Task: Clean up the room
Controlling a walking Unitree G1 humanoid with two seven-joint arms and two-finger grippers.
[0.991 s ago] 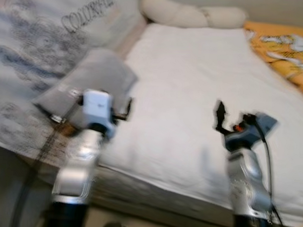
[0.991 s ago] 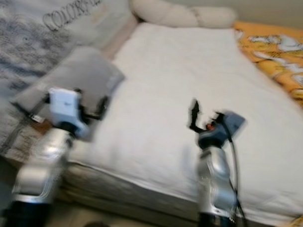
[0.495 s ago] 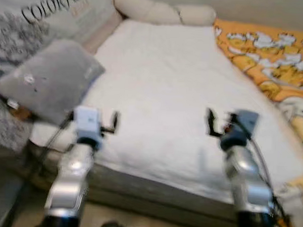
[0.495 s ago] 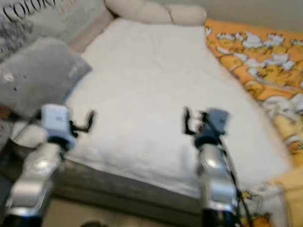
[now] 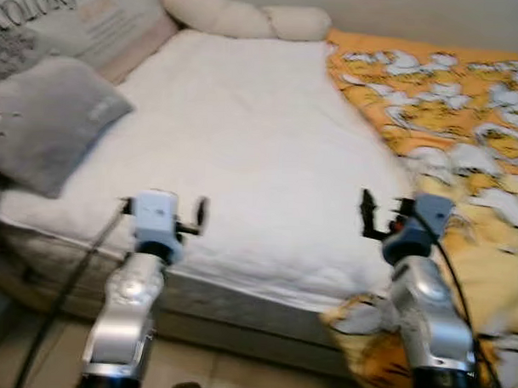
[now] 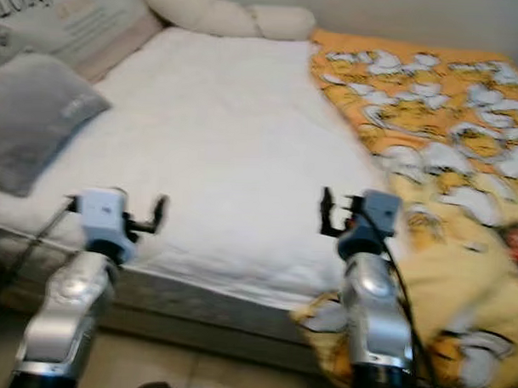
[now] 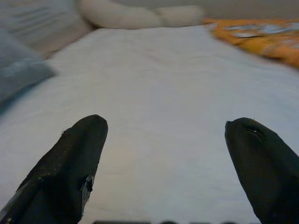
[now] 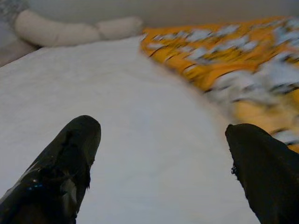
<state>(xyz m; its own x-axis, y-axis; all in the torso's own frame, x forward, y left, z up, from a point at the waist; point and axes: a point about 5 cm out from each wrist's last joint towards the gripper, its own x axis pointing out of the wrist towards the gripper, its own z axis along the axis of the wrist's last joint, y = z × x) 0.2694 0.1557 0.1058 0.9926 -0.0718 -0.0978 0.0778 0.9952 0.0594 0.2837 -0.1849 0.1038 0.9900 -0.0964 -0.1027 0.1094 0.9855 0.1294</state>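
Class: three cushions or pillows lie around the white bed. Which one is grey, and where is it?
The grey pillow, at the bed's left edge near the left gripper. The long cream bolster lies at the head; the printed cushion sits behind it.

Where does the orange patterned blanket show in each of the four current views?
Left eye view: orange patterned blanket along the bed's right side, spilling over the near corner.
Right eye view: same place.
Left wrist view: an orange strip at the far edge.
Right wrist view: beside the white mattress.
Shared landmark: the cream bolster pillow.
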